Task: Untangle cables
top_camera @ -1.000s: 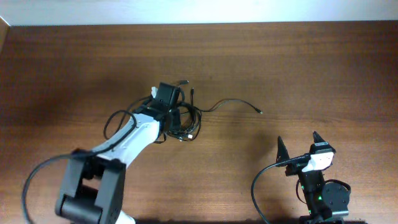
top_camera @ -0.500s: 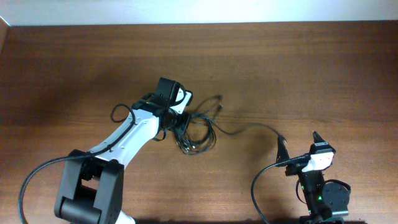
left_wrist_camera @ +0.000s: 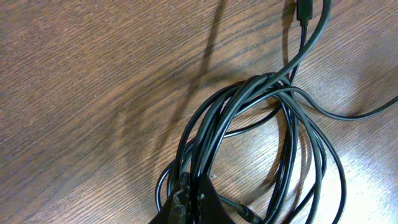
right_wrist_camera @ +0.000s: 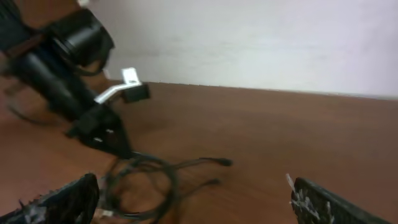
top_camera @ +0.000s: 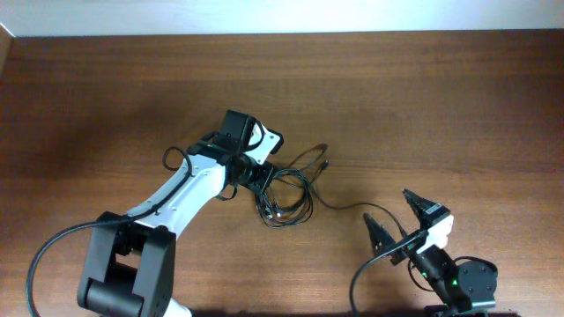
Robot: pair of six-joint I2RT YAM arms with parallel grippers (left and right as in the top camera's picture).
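**Left arm pinches the cable knot, right arm stands off with jaws wide**

The cables (top_camera: 286,189) lie in a loose black coil just left of the middle of the overhead frame, on the brown wooden table (top_camera: 441,106). The left gripper (top_camera: 258,173) is down on the coil's upper-left edge. From its own wrist camera, the left gripper (left_wrist_camera: 189,200) shows at the bottom of the frame with its fingers pressed together. Several strands of the cables (left_wrist_camera: 261,112) are caught between them, and the rest of the loops fan out up and to the right across the wood.

A plug (top_camera: 326,164) sticks out of the coil toward the upper right. One loose strand (top_camera: 339,205) trails away to the lower right and ends near the other arm.

The right gripper (top_camera: 401,220) sits at the lower right of the overhead frame, near that strand's end. Its two fingers are spread far apart and there is nothing between them. In its wrist view the right gripper (right_wrist_camera: 193,202) shows as dark fingertips (right_wrist_camera: 62,200) in the two bottom corners. The coil lies blurred on the table ahead of it, with a pale wall (right_wrist_camera: 280,43) behind.
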